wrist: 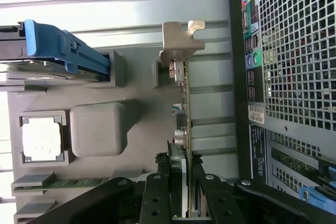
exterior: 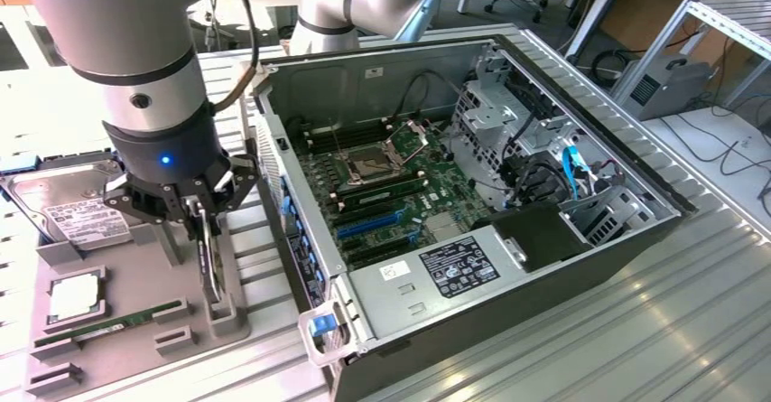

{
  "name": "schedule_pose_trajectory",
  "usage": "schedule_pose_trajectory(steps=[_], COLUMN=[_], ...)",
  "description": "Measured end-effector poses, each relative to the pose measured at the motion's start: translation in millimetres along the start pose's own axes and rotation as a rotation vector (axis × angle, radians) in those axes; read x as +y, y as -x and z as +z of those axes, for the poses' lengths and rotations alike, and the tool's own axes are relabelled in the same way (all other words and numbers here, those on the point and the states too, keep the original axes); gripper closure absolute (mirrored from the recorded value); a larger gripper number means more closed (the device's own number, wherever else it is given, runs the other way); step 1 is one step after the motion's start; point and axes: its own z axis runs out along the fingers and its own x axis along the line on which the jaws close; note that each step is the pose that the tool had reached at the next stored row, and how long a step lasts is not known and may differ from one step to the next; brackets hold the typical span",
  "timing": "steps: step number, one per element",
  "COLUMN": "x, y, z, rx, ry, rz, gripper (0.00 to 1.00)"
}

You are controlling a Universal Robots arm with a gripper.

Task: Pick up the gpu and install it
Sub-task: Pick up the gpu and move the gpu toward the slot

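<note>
The gpu [exterior: 215, 271] stands on edge at the slotted grey holder tray [exterior: 133, 285], just outside the open computer case [exterior: 482, 194]. My gripper [exterior: 199, 217] comes down over the card's top edge and is shut on it. In the wrist view the gpu [wrist: 184, 103] appears edge-on, its silver bracket at the far end beside a post of the tray [wrist: 142, 93]. The black fingers [wrist: 157, 192] of the gripper [wrist: 181, 198] press on both faces of the card. I cannot tell whether its lower edge has left the slot.
On the tray lie a hard drive [exterior: 72, 208] in a blue carrier [wrist: 63, 51], a CPU [exterior: 75, 298] and a green RAM stick [exterior: 108, 325]. The case's perforated rear wall [wrist: 294, 66] is close beside the card. Blue slots [exterior: 367, 226] sit on the motherboard inside.
</note>
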Motion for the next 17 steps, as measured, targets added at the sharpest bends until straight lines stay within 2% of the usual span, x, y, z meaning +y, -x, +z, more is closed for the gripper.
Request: schedule_pose_trajectory(steps=[17], x=[0.1], y=[0.1], z=[-3.7], rx=[0.0000], ry=[-0.0002], rz=[0.000], gripper=[0.73])
